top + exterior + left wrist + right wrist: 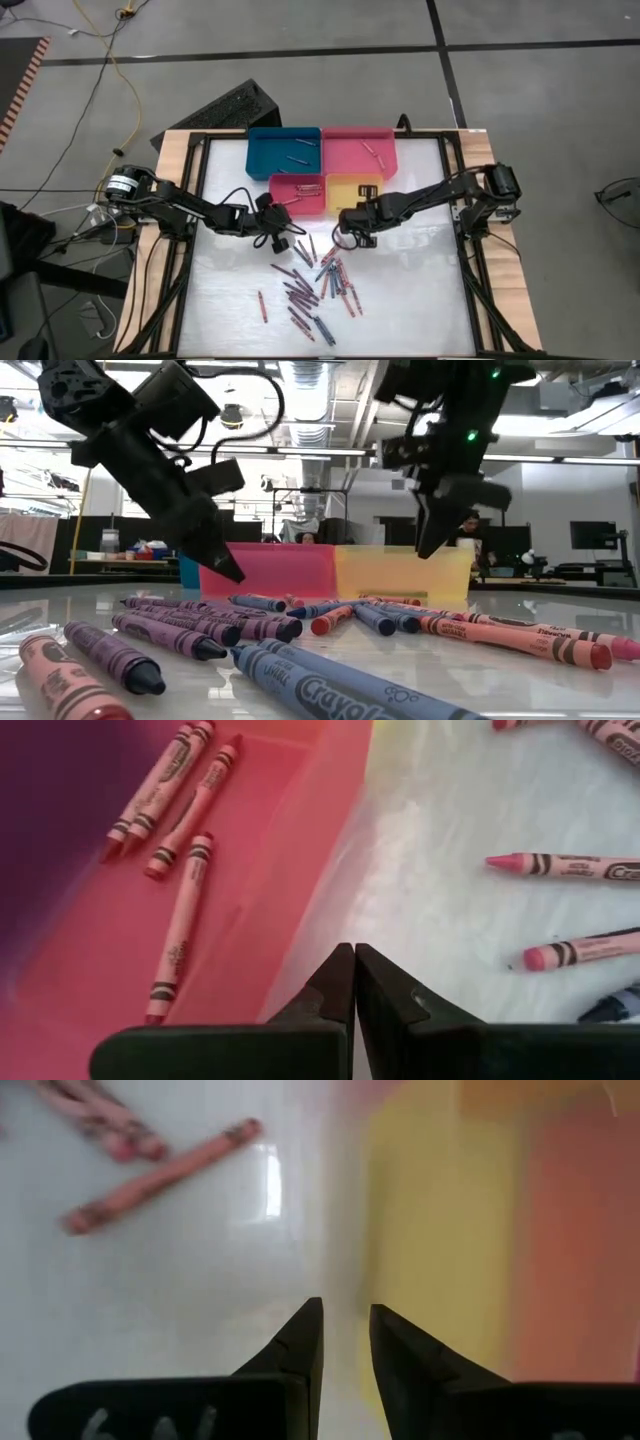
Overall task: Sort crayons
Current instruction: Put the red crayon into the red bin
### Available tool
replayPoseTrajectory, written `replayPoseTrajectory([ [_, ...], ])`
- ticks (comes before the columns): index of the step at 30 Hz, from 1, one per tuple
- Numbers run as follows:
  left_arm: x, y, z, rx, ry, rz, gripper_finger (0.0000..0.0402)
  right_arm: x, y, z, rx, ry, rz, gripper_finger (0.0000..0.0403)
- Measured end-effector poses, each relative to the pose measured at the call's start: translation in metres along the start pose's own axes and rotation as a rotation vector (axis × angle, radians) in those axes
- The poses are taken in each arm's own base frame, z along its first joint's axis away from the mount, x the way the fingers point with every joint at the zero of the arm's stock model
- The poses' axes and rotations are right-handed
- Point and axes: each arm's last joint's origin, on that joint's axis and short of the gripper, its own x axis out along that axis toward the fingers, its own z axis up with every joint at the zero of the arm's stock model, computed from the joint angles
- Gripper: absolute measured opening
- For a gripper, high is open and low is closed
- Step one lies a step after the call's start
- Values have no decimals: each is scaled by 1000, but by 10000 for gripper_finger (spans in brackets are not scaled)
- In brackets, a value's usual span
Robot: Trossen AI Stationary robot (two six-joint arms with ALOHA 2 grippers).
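Observation:
Loose crayons point(312, 285), red, pink, purple and blue, lie scattered flat on the white table top point(420, 290) and fill the front of the low view point(260, 625). My left gripper point(283, 238) is shut with nothing in it. It slants down just at the near wall of the red tray point(300, 870), in which several red crayons point(180, 930) lie. My right gripper point(345, 236) hovers by the near edge of the yellow tray point(430, 1230). Its fingers point(346, 1325) stand a little apart with nothing between them.
Four trays stand in a block at the table's far middle: blue point(283, 150) and pink point(358, 150) behind, red point(298, 193) and yellow point(353, 190) in front. Black frame rails point(462, 230) run along the table's sides. Bare table lies to the crayons' left and right.

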Motion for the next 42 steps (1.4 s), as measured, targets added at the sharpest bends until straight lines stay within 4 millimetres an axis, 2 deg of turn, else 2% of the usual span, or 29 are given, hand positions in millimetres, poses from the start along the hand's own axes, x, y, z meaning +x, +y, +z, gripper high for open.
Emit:
replayPoseTrajectory([
  [3, -4, -3, 2, -3, -3, -55, 0, -7, 10, 0, -19, -23, 13, 97],
  [7, -20, -8, 13, -13, -52, -180, 0, -24, 22, -2, -4, -76, 39, 97],
  [11, -47, -12, 29, -38, -153, -276, 0, -39, 34, 2, 193, -167, 89, 97],
  [16, -83, -16, 44, -54, -286, -376, 0, -43, 54, 10, 405, -252, 166, 97],
  [21, -108, -17, 49, -58, -361, -441, 0, -29, 77, 17, 408, -291, 152, 99],
  [28, -119, -22, 49, -48, -384, -487, 0, 4, 94, 13, 424, -217, 56, 99],
  [42, -119, -26, 42, -26, -346, -441, 0, 22, 86, 11, 471, -145, 15, 99],
])
